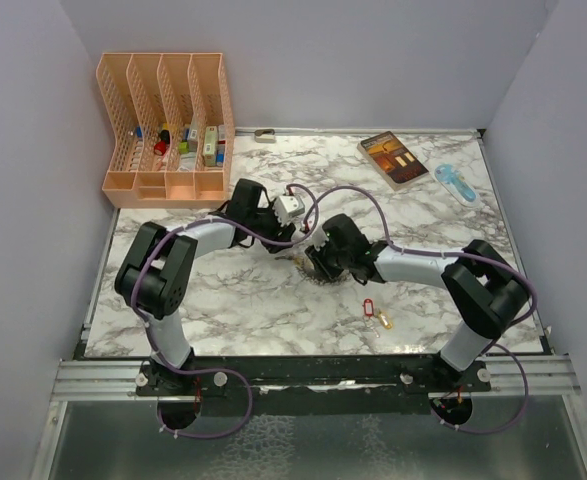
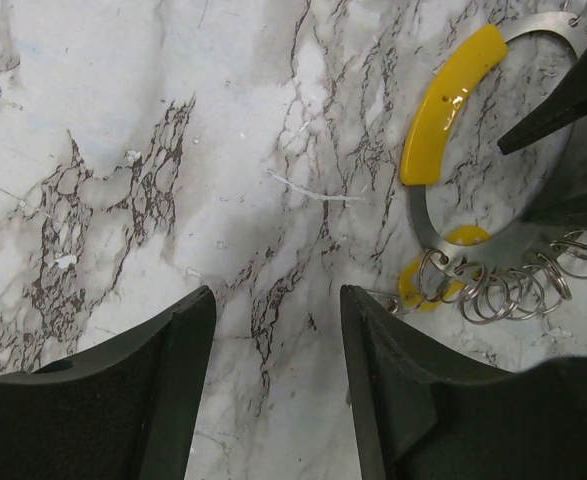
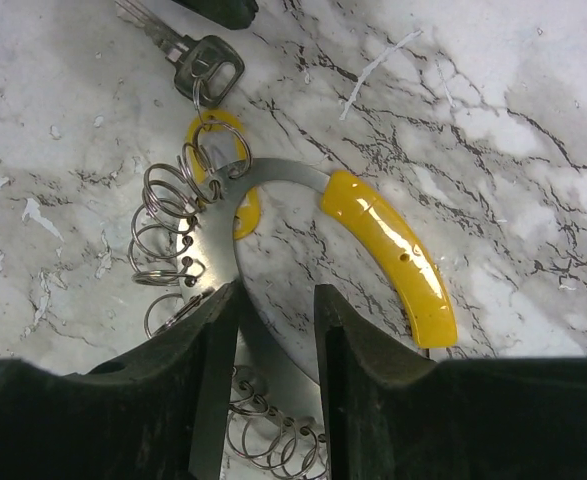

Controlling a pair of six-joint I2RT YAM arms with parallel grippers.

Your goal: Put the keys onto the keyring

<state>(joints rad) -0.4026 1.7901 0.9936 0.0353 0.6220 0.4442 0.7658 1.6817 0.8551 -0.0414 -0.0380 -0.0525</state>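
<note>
Marble table (image 1: pixel 243 300). Keyring (image 3: pixel 393 250) flat at centre. Right gripper (image 3: pixel 273 295) parted, straddling its metal band. Left gripper (image 2: pixel 278 295) parted over bare marble just beside. Tagged keys (image 1: pixel 371 306) loose near front edge.

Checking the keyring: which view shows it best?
Right wrist: the keyring lies close, yellow segment and small rings clear. Left wrist crops it at the edge; top external shows it tiny, half hidden.

Your arms (image 1: pixel 198 240) show light grey links, bulky black joints and purple cables (image 1: pixel 358 192); left gripper (image 2: pixel 276 300) and right gripper (image 3: pixel 276 290) have matte black fingers (image 2: pixel 163 400).
</note>
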